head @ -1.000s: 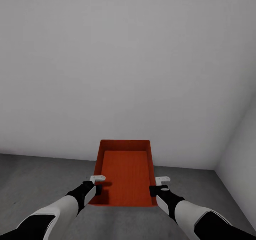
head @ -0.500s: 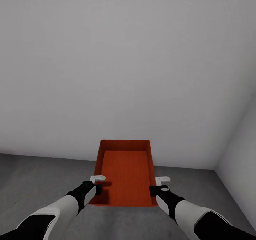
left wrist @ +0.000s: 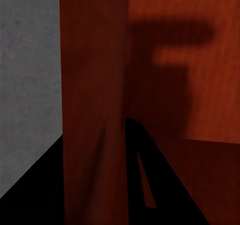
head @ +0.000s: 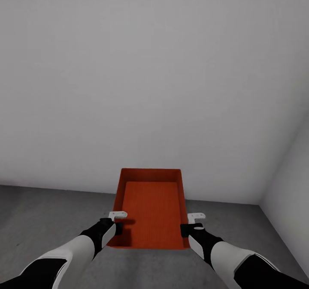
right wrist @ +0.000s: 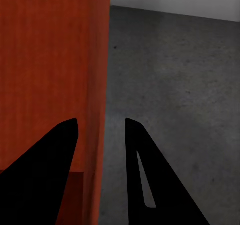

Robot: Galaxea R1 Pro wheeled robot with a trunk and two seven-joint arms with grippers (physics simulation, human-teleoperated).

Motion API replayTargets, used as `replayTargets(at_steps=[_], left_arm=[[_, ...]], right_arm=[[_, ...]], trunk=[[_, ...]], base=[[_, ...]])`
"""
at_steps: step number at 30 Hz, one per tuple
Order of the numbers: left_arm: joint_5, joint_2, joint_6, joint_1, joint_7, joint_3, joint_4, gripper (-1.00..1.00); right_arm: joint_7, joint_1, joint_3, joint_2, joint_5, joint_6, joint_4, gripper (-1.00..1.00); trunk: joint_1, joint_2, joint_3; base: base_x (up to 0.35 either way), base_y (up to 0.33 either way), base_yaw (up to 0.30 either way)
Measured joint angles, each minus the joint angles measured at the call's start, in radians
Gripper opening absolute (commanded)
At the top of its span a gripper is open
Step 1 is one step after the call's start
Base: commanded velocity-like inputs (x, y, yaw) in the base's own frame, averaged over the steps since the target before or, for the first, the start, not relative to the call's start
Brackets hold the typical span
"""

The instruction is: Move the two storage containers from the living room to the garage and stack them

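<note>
Where claws [head: 118, 228] grip, container [head: 151, 212] hidden.

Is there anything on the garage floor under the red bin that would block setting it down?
Nothing visible does. The storage container is held between the left gripper and right gripper, one on each side wall. The concrete floor around it looks bare; the patch directly beneath the bin is hidden.

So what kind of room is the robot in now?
Probably a garage or bare storeroom. The floor is dark grey mottled concrete, and the walls are plain white-grey with nothing on them. A red-orange container sits between both grippers, whose fingers straddle its side walls.
</note>
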Motion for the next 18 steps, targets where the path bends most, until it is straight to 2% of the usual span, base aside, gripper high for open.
replayTargets(at_steps=[4,12,18], left_arm=[[0.015,-0.001,0.001,0.0,0.005,-0.012,0.0,-1.0],[0.019,-0.001,0.001,0.0,0.006,-0.015,0.0,-1.0],[0.012,-0.001,-0.001,0.0,0.004,-0.01,0.0,-1.0]], right_arm=[[0.001,0.0,0.002,-0.001,-0.002,0.001,0.0,-1.0],[0.001,0.0,0.003,-0.001,-0.002,0.001,0.0,-1.0],[0.001,0.0,0.002,-0.001,-0.001,0.0,-0.001,-1.0]], trunk=[[0.0,0.0,0.0],[0.0,0.0,0.0],[0.023,-0.042,-0.019]], base=[[0.0,0.0,0.0],[0.0,0.0,0.0],[0.0,0.0,0.0]])
